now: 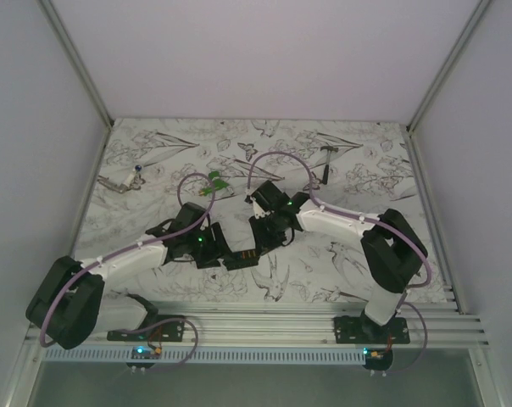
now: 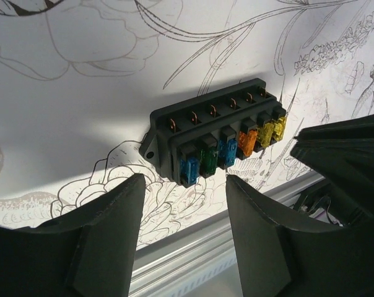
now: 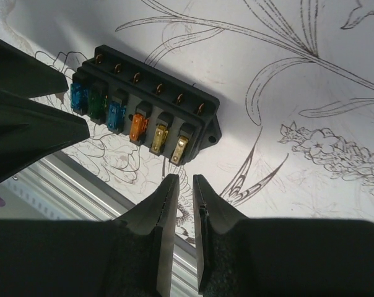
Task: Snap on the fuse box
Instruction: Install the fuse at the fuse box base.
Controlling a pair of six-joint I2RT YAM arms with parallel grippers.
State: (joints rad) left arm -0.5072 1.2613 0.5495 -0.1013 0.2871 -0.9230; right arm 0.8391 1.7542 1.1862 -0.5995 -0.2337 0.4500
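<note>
The fuse box (image 2: 218, 139) is a black oblong box lying on the flower-printed mat with its top uncovered. It shows a row of blue, green, blue, orange and yellow fuses. It also shows in the right wrist view (image 3: 143, 120) and, small, in the top view (image 1: 248, 255). My left gripper (image 2: 186, 185) is open and empty, its fingers just short of the box's blue-fuse end. My right gripper (image 3: 186, 179) is shut with only a thin slit between its fingers. It holds nothing and sits just off the box's yellow-fuse end. No cover is visible.
A small green piece (image 1: 214, 181) lies behind the left arm. A dark hammer-shaped tool (image 1: 326, 161) lies at the back right. A small pale object (image 1: 120, 180) lies at the back left. The metal rail (image 1: 264, 322) runs along the near table edge.
</note>
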